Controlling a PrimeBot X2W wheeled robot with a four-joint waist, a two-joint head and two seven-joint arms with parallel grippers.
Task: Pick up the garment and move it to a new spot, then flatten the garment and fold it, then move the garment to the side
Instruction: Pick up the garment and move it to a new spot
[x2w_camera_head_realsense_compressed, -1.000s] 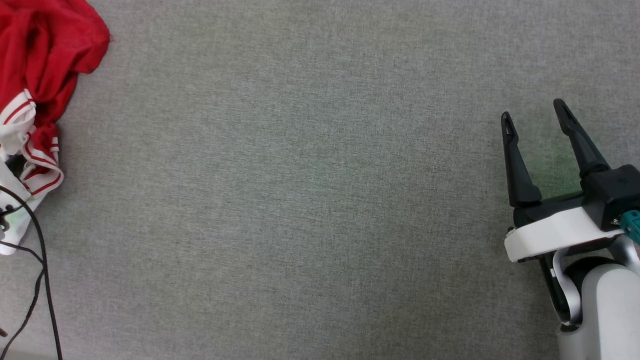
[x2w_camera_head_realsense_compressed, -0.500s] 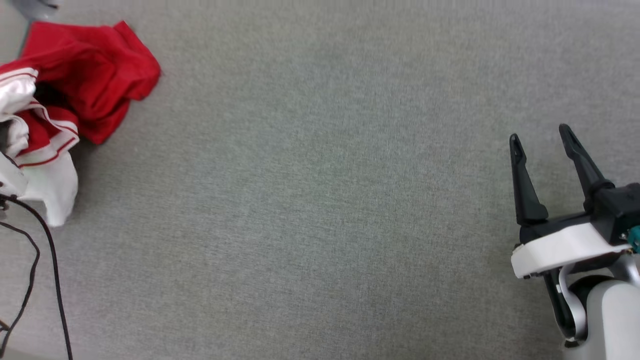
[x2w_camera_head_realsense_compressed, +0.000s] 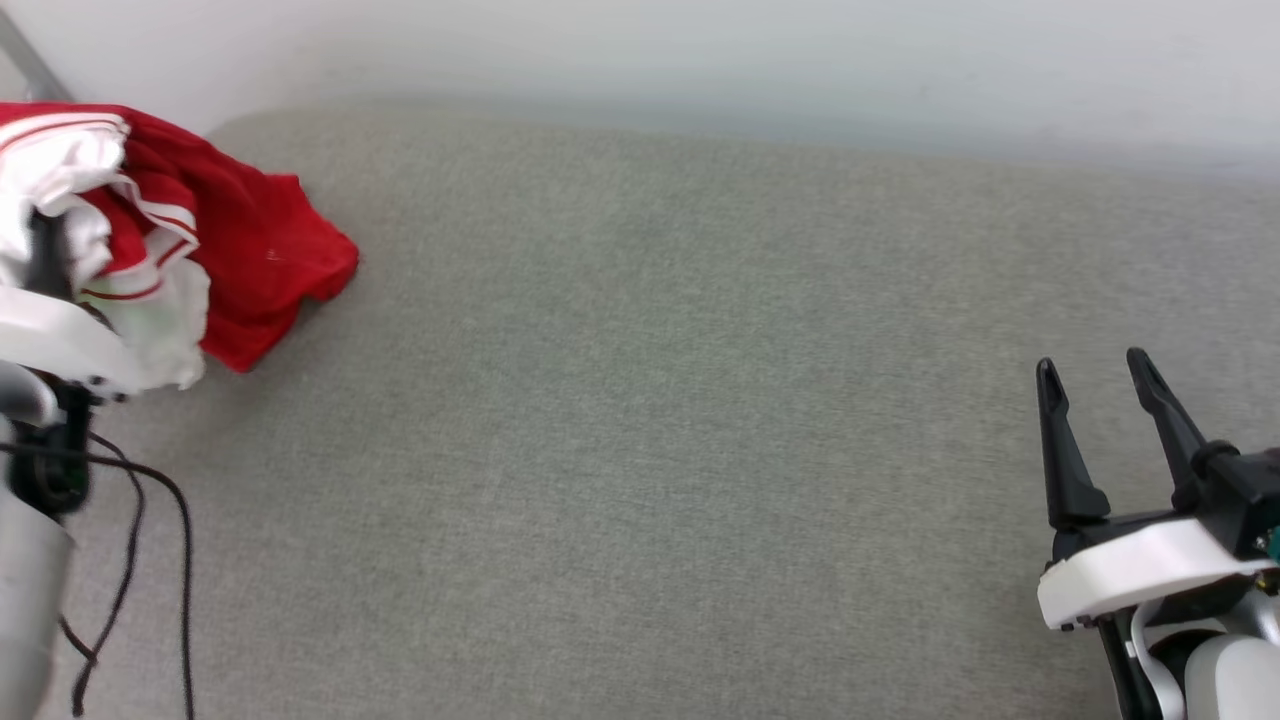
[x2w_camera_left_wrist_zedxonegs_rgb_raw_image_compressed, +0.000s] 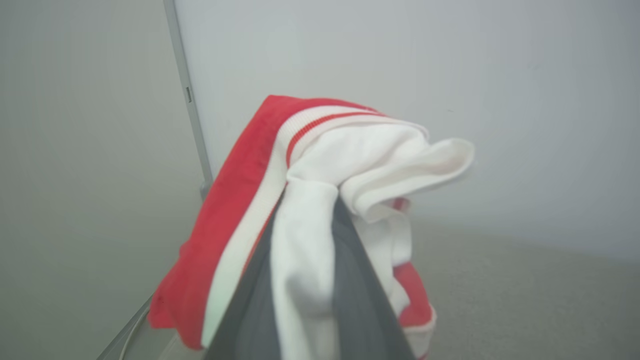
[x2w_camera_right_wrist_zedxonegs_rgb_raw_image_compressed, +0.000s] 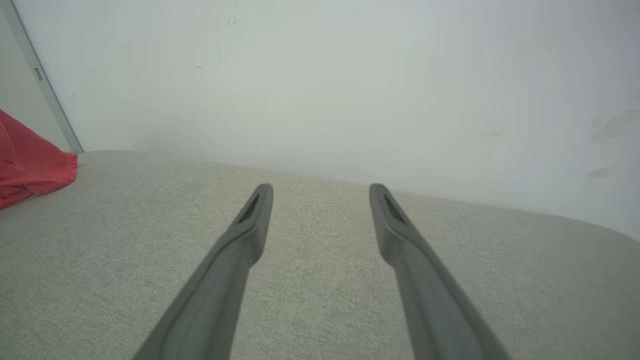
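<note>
Left gripper (x2w_camera_left_wrist_zedxonegs_rgb_raw_image_compressed: 311, 200) aloft, clamped on bunched garment (x2w_camera_left_wrist_zedxonegs_rgb_raw_image_compressed: 230, 215), right gripper (x2w_camera_head_realsense_compressed: 1090, 362) also raised, spread wide, empty

a grey woven cloth surface (x2w_camera_head_realsense_compressed: 640, 450) spreads across the middle and lower part of the head view, flat and evenly textured. its far edge runs across the upper part of the frame and rounds off toward the upper left. behind it stands a plain off-white wall (x2w_camera_head_realsense_compressed: 700, 50). a thin grey metal strip (x2w_camera_head_realsense_compressed: 25, 65) slants up at the upper left corner. in the right wrist view, faint smudges (x2w_camera_right_wrist_zedxonegs_rgb_raw_image_compressed: 610, 122) mark the wall at the right. the light is soft and even.
</note>
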